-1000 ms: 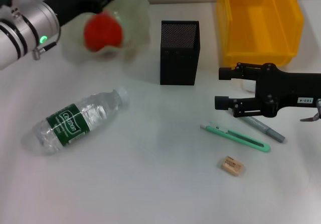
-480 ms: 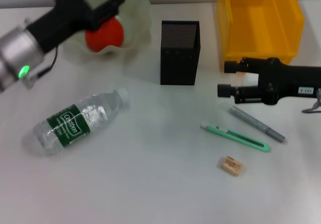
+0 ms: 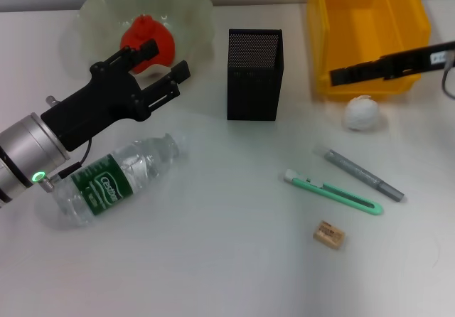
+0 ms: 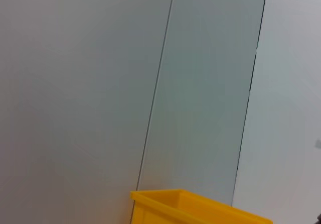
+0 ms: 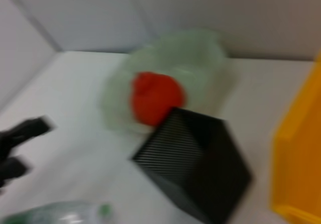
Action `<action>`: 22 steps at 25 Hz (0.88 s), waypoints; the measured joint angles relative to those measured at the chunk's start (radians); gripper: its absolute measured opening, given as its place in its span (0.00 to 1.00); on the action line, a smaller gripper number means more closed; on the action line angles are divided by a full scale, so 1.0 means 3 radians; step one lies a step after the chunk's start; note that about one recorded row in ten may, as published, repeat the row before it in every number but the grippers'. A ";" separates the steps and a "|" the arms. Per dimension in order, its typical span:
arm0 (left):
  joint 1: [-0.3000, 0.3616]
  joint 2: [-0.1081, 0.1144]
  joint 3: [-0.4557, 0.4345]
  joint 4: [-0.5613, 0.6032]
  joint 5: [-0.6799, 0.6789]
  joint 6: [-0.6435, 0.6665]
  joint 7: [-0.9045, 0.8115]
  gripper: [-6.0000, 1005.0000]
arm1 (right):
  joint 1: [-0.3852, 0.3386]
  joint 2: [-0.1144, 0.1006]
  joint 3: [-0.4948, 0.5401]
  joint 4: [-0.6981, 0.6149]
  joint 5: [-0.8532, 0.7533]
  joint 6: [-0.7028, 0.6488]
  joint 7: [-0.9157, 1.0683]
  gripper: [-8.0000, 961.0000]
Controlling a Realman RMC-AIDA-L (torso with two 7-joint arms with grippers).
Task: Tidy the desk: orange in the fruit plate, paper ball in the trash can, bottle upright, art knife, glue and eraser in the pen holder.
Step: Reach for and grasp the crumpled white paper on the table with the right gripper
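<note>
Jaws of left gripper (image 3: pixel 158 67) open, empty, between plate (image 3: pixel 195 15) and bottle (image 3: pixel 114 178); right gripper (image 3: pixel 340 74) over bin (image 3: pixel 366 25), jaws open.

orange (image 3: pixel 146 38) partly behind left pincer (image 3: pixel 153 74), trash can (image 3: pixel 366 25) cut by top edge, right wrist view blurred

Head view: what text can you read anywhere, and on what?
Bottle: green label with white brand lettering, looks like "Cestbon", though that reading is uncertain.
Right arm: small white tag, too small to read.
Eraser: faint print, not legible.
Art knife, glue, pen holder, trash can: no visible text.
</note>
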 joint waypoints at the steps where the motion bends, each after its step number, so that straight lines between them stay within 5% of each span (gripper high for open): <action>1: 0.0000 0.0000 0.0000 0.0000 0.0000 0.0000 0.0000 0.72 | 0.0019 0.0028 -0.0012 -0.0158 -0.0191 -0.0008 0.0222 0.78; 7: -0.0031 -0.0001 0.0003 -0.0040 -0.0001 -0.0058 0.0003 0.73 | 0.0085 0.0165 -0.0281 -0.0702 -0.1377 -0.0060 0.1096 0.78; 22: -0.0073 0.0000 0.0008 -0.0049 0.0004 -0.0134 0.0001 0.72 | 0.0281 0.0168 -0.0573 -0.0030 -0.1493 0.0501 0.1187 0.77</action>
